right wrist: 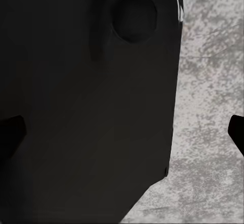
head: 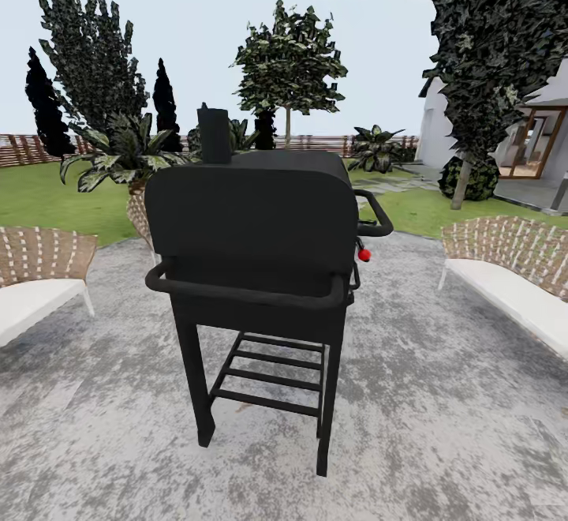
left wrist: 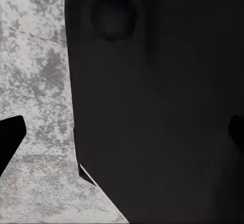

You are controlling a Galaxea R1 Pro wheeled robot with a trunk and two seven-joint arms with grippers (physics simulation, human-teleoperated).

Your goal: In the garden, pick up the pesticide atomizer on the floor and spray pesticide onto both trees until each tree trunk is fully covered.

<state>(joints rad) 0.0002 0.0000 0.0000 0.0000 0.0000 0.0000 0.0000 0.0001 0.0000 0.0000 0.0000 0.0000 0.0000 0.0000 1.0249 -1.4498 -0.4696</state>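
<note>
no pesticide atomizer can be made out on the grass, so by the look of things the task has barely begun: nothing is picked up and no trunk is sprayed. the red knob (head: 364, 254) at the right side of the black grill (head: 252, 221) belongs to the grill, not to a sprayer. one leafy tree (head: 289, 63) with a slim pale stem stands far back on the lawn (head: 47, 197), near the slatted fence (head: 24, 148); whether it is one of the two to be sprayed i cannot tell, and no thick mottled trunk is plainly visible. the grill stands in the middle of the grey stone paving (head: 442, 395), just ahead of the robot, with a wicker seat (head: 39, 268) at the paving's left edge and another (head: 513, 268) at its right edge. each wrist view looks down past a dark body part at the paving, with dark finger tips (left wrist: 11, 137) at the frame sides; the left gripper and right gripper look spread and hold nothing. what is left, in my judgement, is everything: finding the sprayer, grasping it, and covering both trunks.
</note>
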